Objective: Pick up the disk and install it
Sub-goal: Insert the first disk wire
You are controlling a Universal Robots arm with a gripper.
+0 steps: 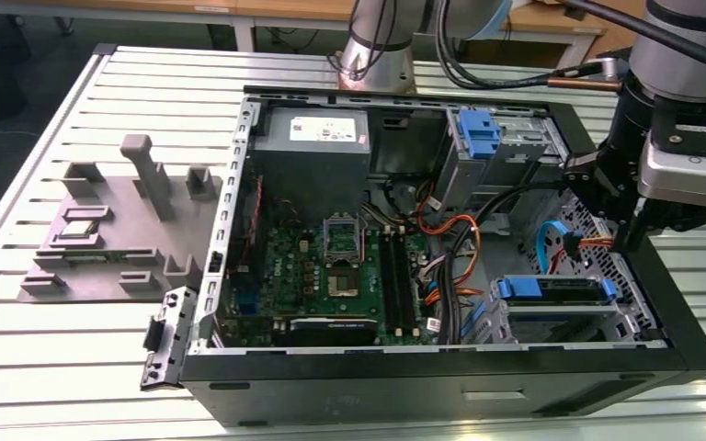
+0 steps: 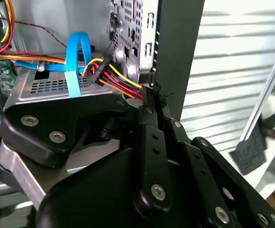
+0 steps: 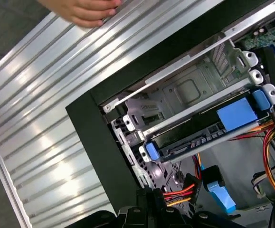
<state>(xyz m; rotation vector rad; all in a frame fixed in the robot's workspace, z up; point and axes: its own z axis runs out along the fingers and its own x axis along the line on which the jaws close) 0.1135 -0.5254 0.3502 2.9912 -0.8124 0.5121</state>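
My tool (image 1: pixel 632 241) at the right of the exterior view, over the open computer case (image 1: pixel 451 386) edge, fingers closed together on nothing, the disk (image 1: pixel 555 290) seated in the drive cage (image 1: pixel 562 322) lower right, a hand (image 3: pixel 82 10) on the slatted surface (image 3: pixel 47 118).

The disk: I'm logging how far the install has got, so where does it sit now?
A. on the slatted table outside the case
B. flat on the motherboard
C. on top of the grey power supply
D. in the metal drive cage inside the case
D: in the first wrist view the disk, with its blue side rails, lies in the metal drive cage inside the case, not on the table.
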